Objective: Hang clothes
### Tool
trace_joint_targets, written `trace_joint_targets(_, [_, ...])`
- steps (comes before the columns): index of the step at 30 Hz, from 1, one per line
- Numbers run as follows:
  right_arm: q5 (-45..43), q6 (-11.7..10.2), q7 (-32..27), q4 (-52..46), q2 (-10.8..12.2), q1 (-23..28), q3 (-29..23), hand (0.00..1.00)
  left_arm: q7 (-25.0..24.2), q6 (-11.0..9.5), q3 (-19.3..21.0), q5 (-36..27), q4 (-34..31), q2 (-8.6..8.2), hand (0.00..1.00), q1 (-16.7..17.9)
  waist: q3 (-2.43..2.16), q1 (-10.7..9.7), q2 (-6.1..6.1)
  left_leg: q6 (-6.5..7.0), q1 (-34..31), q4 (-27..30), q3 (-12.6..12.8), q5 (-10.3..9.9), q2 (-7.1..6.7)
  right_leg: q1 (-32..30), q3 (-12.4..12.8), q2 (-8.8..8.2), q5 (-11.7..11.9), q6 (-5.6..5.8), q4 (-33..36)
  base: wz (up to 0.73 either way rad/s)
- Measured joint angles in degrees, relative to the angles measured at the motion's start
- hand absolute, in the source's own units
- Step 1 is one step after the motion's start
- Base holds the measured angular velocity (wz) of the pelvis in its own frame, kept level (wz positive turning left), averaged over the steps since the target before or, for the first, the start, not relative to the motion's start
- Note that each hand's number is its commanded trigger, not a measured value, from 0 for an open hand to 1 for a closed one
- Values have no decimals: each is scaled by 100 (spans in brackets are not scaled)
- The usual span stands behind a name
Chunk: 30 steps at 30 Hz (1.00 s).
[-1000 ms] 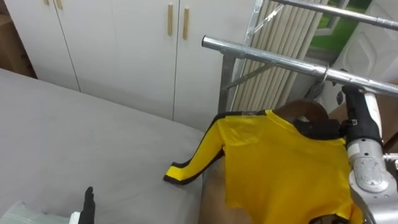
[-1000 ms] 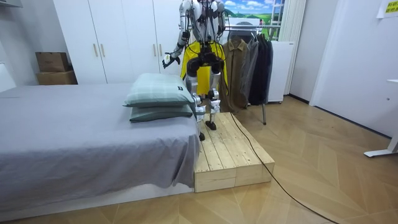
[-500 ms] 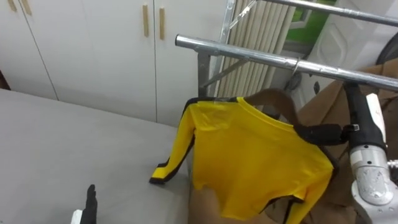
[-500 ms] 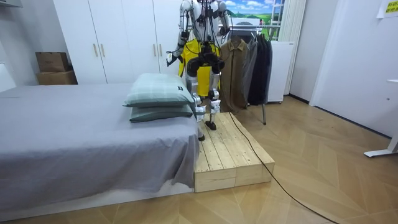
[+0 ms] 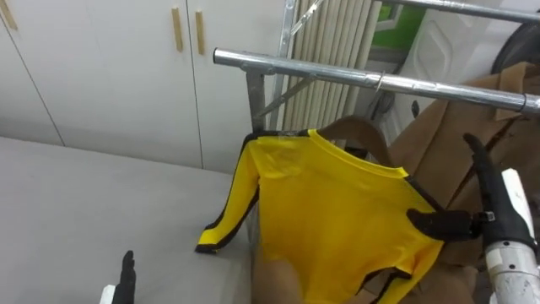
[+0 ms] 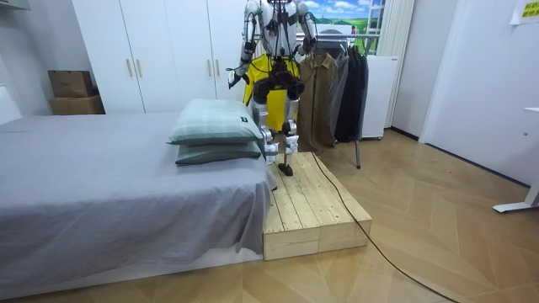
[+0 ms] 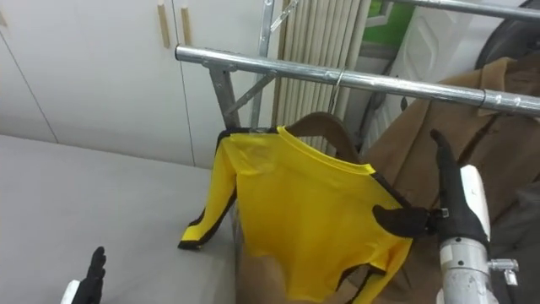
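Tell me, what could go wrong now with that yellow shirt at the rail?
1. The right hand touches the shoulder of the yellow shirt. As it draws back, its fingers might snag the cloth and tug the thin hook off the rail.
2. The brown coat hangs close beside, so the shirt may bunch against it.
3. One sleeve dangles by the edge of the bed and could catch there.
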Motion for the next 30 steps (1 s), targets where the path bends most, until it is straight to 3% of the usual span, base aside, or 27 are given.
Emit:
trace_joint_targets(5, [136, 1, 5, -299, 17, 451, 0, 0, -1, 0, 1, -3, 7, 3, 0, 130, -29, -17, 108, -19, 41, -35, 15, -24, 3, 48, 76, 37, 2, 11, -3, -2])
trace_joint_targets(9, [187, -4, 34, -509, 39, 741, 3, 0, -5, 0, 0, 11, 7, 7, 0, 187, -34, -16, 117, -19, 37, -40, 22, -24, 6, 39, 66, 41, 9, 0, 7, -2])
trace_joint_targets(17, [1044, -121, 126, -569, 701, 1033, 18, 0, 51, -35, -6, 7, -214, -3, 0, 229, -22, -151, 152, -25, 60, -42, 33, -45, 15, 51, 73, 59, 13, 0, -6, -1])
trace_joint_targets(20, [1203, -122, 142, -555, 786, 1192, 61, 0, 111, -194, -10, 6, -249, -2, 0, 264, 2, -155, 243, -25, 145, -101, 57, -54, 10, 96, 85, 68, 5, 14, -2, -6])
trace_joint_targets(24, [1308, -196, 169, -377, 925, 1307, 205, 0, 156, -248, -13, 6, -252, -5, 0, 306, 12, -207, 272, -22, 158, -103, 67, -59, 12, 96, 110, 82, 0, 20, -4, -3])
trace_joint_targets(30, [1670, -231, 353, 330, 932, 1416, 503, 0, 156, -258, -20, 6, -231, -5, 0, 415, 23, -171, 289, -18, 134, -106, 57, -73, 8, 78, 110, 79, -6, 29, -10, 0])
